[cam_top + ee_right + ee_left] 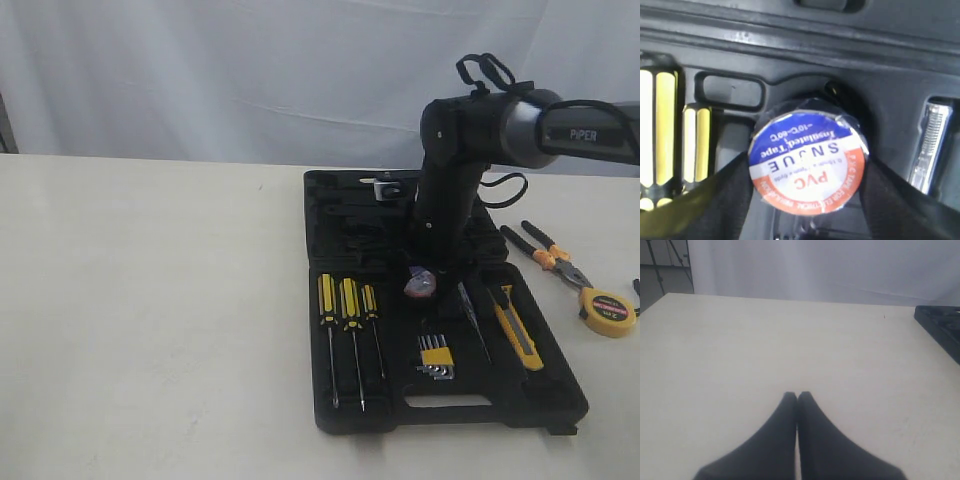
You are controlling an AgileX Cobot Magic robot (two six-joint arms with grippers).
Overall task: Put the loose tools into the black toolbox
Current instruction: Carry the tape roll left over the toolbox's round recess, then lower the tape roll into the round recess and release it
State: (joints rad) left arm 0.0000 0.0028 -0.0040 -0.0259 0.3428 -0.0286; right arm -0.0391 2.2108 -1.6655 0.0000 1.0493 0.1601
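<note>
Over the toolbox's (556, 392) snug recess, right jaws clasp the tape roll (807, 162).

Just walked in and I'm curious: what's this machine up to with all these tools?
It is packing loose tools into the open toolbox. The right gripper holds a tape roll between its fingers, low over the middle of the box. The knife already lies in the box. The pliers and tape measure lie on the table to the right of the box, not yet packed. The left gripper is shut and holds nothing.
</note>
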